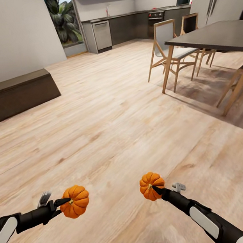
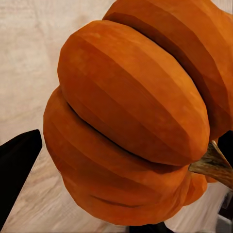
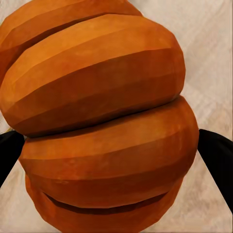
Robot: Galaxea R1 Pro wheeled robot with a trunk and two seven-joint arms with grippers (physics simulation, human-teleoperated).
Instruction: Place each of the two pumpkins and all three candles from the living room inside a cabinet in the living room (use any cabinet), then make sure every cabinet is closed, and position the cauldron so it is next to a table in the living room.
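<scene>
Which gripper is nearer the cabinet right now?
Left. The left gripper, holding a pumpkin, is on the cabinet's side; the right gripper, with its pumpkin, is farther across the floor.

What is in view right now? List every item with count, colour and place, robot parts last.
pumpkins: two, orange; left one in the left pincer, right one in the right pincer, both above the floor
cabinet: one, dark brown, low, against the left wall, closed
dining table: one, dark top, wooden legs, at right
chairs: at least two, light wood, by the dining table
kitchen units: grey, far wall
floor: light wood
left pincer: black, shut on a pumpkin
right pincer: black, shut on a pumpkin
</scene>
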